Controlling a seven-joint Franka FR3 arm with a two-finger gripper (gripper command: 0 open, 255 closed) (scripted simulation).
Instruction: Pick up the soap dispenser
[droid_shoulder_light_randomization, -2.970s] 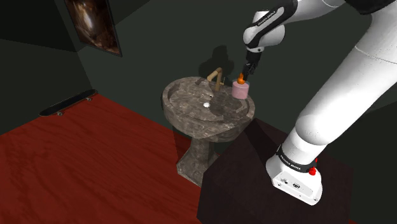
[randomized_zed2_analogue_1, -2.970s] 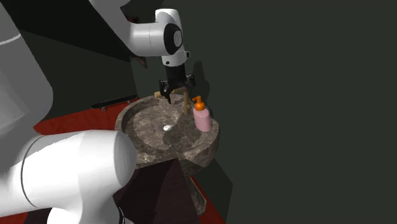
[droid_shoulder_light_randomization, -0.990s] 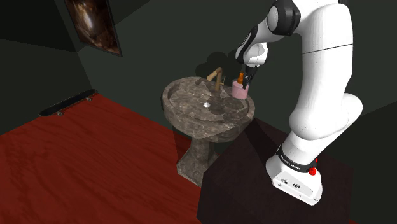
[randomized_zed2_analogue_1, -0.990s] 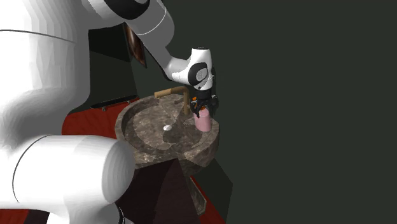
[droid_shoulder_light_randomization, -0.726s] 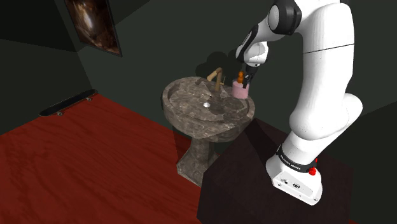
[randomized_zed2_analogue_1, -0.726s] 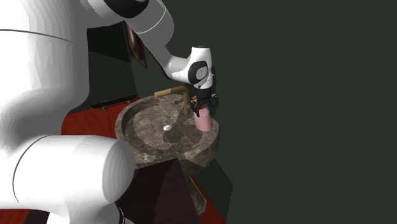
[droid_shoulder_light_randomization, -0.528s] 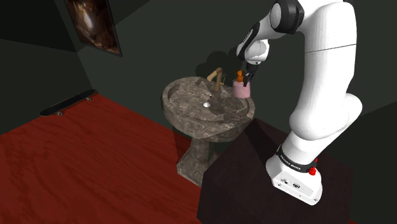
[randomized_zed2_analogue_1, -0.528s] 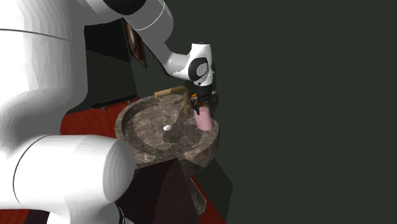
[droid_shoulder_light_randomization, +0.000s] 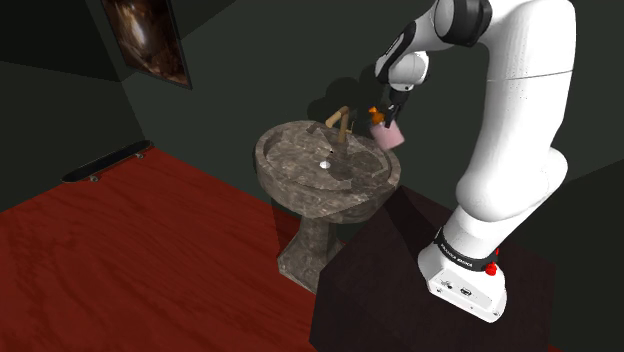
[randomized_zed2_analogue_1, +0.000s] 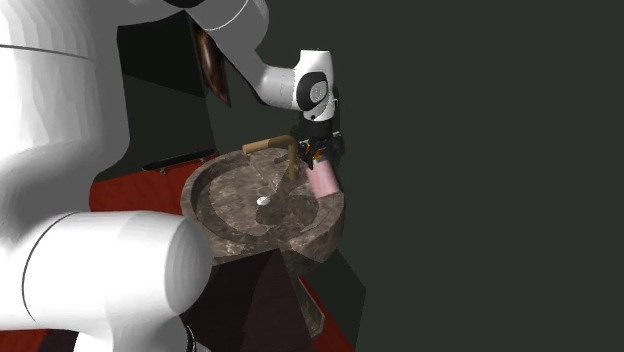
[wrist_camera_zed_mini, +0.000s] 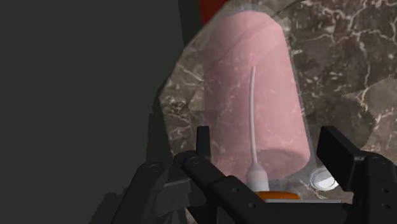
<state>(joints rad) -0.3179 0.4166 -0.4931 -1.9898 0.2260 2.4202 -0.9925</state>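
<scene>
The lifting step is judged to be in hand. The pincer (droid_shoulder_light_randomization: 384, 112) is clenched on the soap dispenser (droid_shoulder_light_randomization: 389, 131), with the grip taken high up, by the orange pump (droid_shoulder_light_randomization: 374, 112). In the shoulder view the pink bottle is seen tilted, its base swung away from the tap (droid_shoulder_light_randomization: 340, 120). It hangs just above the far rim of the stone sink (droid_shoulder_light_randomization: 325, 203), and a small gap appears to separate the two. From the second exterior view the bottle (randomized_zed2_analogue_1: 322, 181) is seen low over the sink's rim (randomized_zed2_analogue_1: 335, 215), beneath the pincer (randomized_zed2_analogue_1: 318, 153), and whether it is wholly free of the stone cannot be told from there. In the wrist view the pink body (wrist_camera_zed_mini: 254, 95) is framed between the two black fingers (wrist_camera_zed_mini: 202, 139), with the marbled stone lying behind it and a thin tube visible inside the bottle.

The grasp is judged to be made and the pick-up partly done, since little height has been gained. A straight rise is called for next, with the clench kept firm. Because the bottle is held near its top and hangs at a slant, a slip or swing is thought possible if the rise is hurried. Sideways travel toward the tap is best avoided until the rim is well cleared.
</scene>
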